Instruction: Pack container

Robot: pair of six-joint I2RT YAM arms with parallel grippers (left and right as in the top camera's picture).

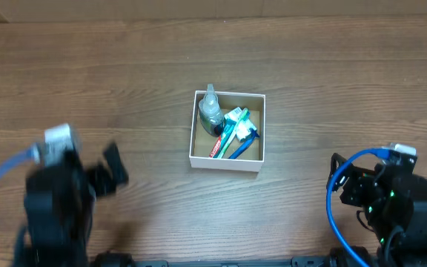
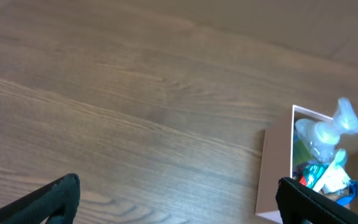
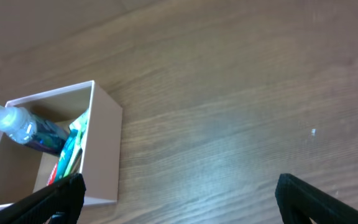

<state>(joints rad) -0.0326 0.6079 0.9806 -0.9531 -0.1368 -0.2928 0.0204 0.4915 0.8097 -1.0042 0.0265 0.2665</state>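
The container (image 1: 194, 126) is a square shallow box, white outside and brown inside, at the table's middle. It holds a clear bottle (image 1: 210, 110), a toothpaste tube (image 1: 228, 132) and a blue toothbrush (image 1: 245, 142). The box also shows in the left wrist view (image 2: 275, 168) and the right wrist view (image 3: 101, 155). My left gripper (image 2: 179, 202) is open and empty, low at the left (image 1: 108, 172), well apart from the box. My right gripper (image 3: 182, 196) is open and empty at the lower right; its fingers are visible to the left of the arm in the overhead view.
The wooden table (image 1: 124, 67) carries nothing else in view. Blue cables run along the left arm (image 1: 6, 170) and the right arm (image 1: 339, 200).
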